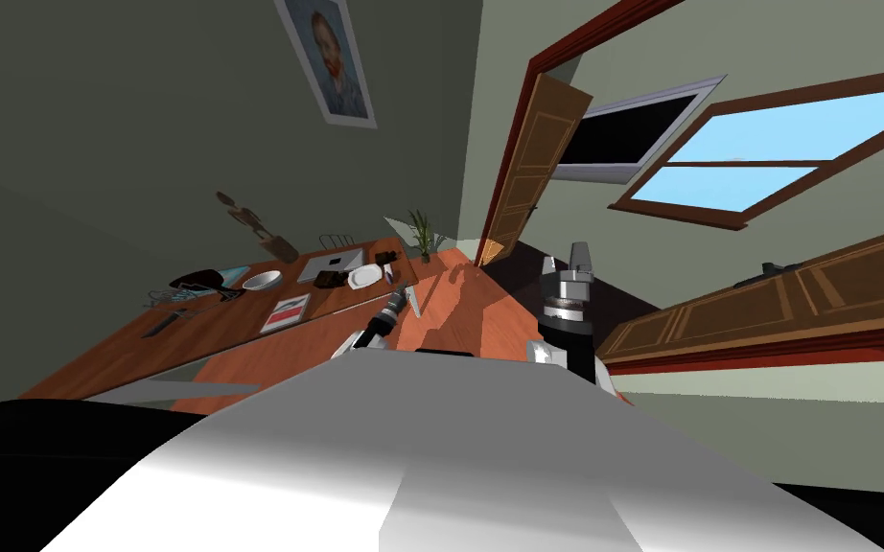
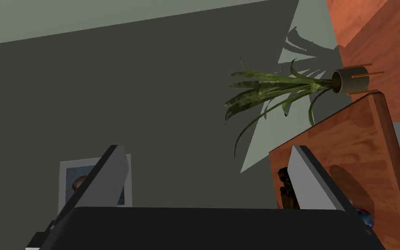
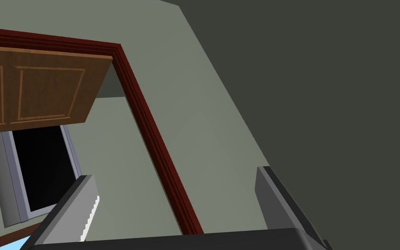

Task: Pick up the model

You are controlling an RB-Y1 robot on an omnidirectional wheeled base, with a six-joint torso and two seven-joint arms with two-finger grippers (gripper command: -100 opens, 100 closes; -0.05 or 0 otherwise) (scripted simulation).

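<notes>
The left gripper [image 2: 205,148] is spread wide, with nothing between its two light grey blade fingers. Seen just past one finger, the small dark brown carved model [image 2: 285,189] stands near the end of the long reddish-brown wooden table [image 2: 359,143]. Beyond the table's end a green long-leaved plant in a round grey pot [image 2: 277,84] stands by the wall. The right gripper [image 3: 174,172], pointing upward on the robot's right, is likewise spread and empty.

Plant [image 1: 423,233] beyond table's [image 1: 210,333] far end
</notes>
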